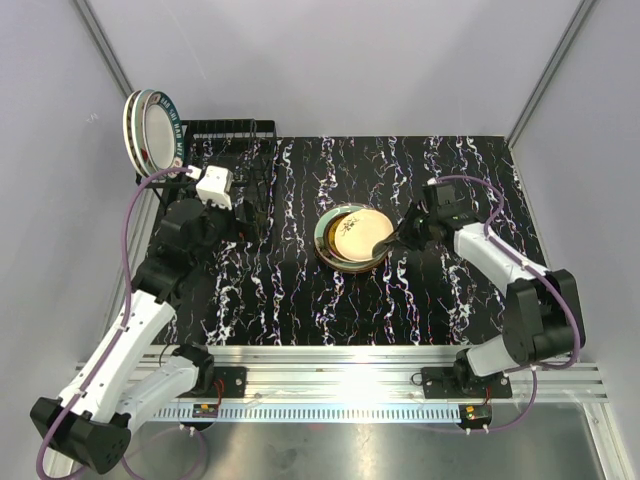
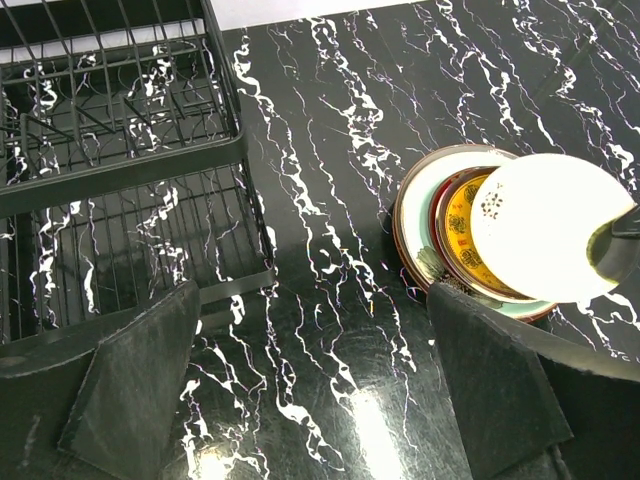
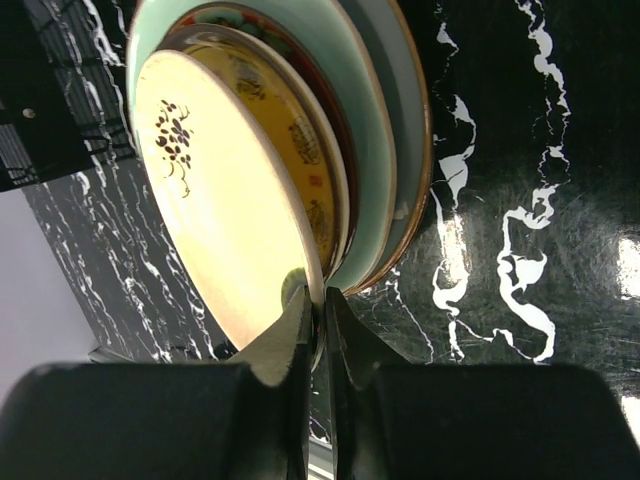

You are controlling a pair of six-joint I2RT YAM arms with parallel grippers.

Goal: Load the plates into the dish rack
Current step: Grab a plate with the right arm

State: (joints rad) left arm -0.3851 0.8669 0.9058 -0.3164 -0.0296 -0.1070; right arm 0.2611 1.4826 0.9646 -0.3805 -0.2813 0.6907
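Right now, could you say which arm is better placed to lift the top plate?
Right: the right gripper pinches the cream round plate at its rim; the left gripper stands open by the black wire dish rack.

The table [image 1: 300, 300] has a black top with white wiggly lines all over it, like marble. It is shiny, and light bounces off it on the near side. A black wire dish rack [image 1: 240, 132] sits on the table in the far left corner. A stack of plates [image 1: 352, 238] sits near the middle, well apart from the rack. The bottom plate [image 3: 405, 120] has a brown rim and lies flat on the table. The top plate [image 3: 220, 200] is cream with a small dark flower mark, and it is tipped up on one side. A silver rail [image 1: 340, 362] runs along the near edge.
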